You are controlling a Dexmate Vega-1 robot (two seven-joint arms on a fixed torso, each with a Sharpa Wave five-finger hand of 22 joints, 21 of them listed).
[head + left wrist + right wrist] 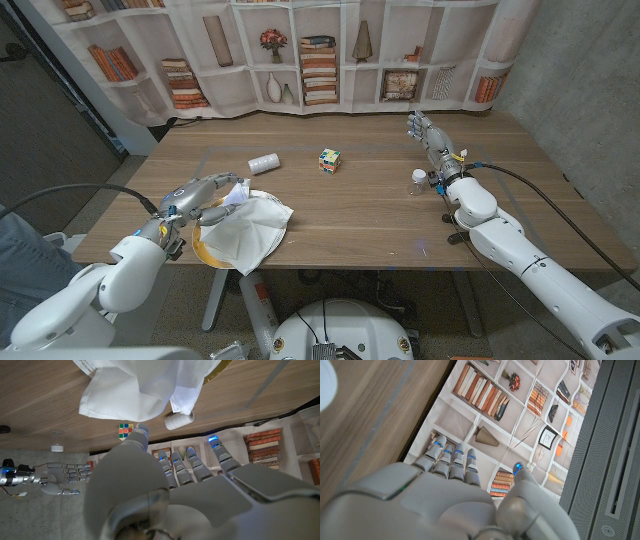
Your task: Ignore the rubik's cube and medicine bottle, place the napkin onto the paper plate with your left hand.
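Bare desk (380, 215) is seen between the left hand (205, 196) and the right hand (428, 135). Just beyond the left hand a medicine bottle (264, 162) lies, with the rubik's cube (329, 159) farther along; a small clear bottle with a white cap (418, 177) sits beside the right hand.

Both arms are glossy white rounded shells with grey joints between the segments. The left hand (203, 196) and right hand (431, 137) are silvery grey metal, segmented fingers, little blue lights glowing at the fingertips (213, 439). Black cables run along each forearm into the wrist, and the right wrist has some yellow and blue wiring bits showing.
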